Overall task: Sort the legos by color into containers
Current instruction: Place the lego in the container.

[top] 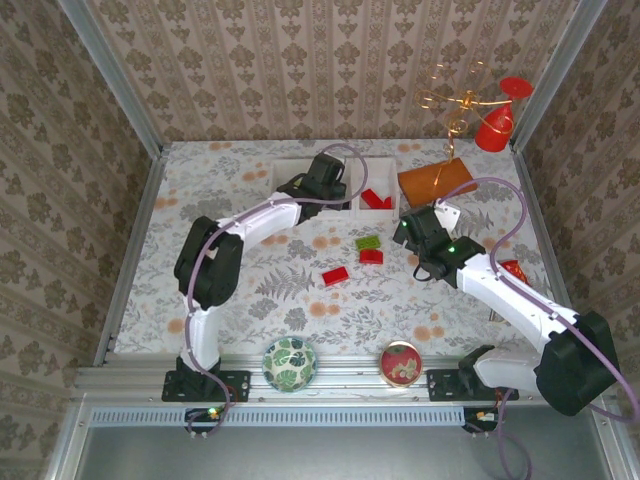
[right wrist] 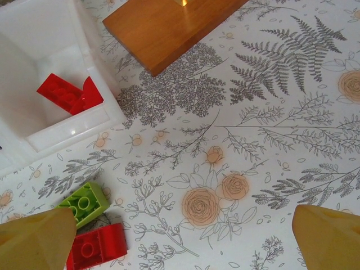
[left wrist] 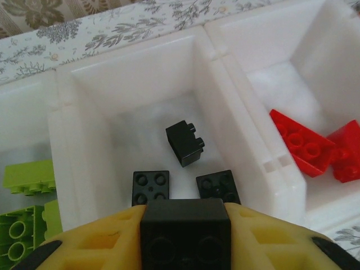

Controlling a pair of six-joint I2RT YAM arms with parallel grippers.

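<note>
Left wrist: the left gripper [left wrist: 185, 216] clamps a black brick [left wrist: 185, 239], three more black bricks [left wrist: 184, 143] lying just ahead in the middle compartment [left wrist: 140, 84]. The right gripper [right wrist: 184, 225] stands wide open.

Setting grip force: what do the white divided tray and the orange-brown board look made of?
White three-compartment tray: likely moulded plastic, slightly glossy, rounded edges catching light. Flat orange-brown board: probably wood, smooth satin finish, faint grain streaks.

White tray [left wrist: 242, 107], lime bricks [left wrist: 28, 177] left, red bricks [left wrist: 301, 145] right, black bricks [left wrist: 185, 143] middle, black brick [left wrist: 185, 230] in fingers [left wrist: 90, 247]
</note>
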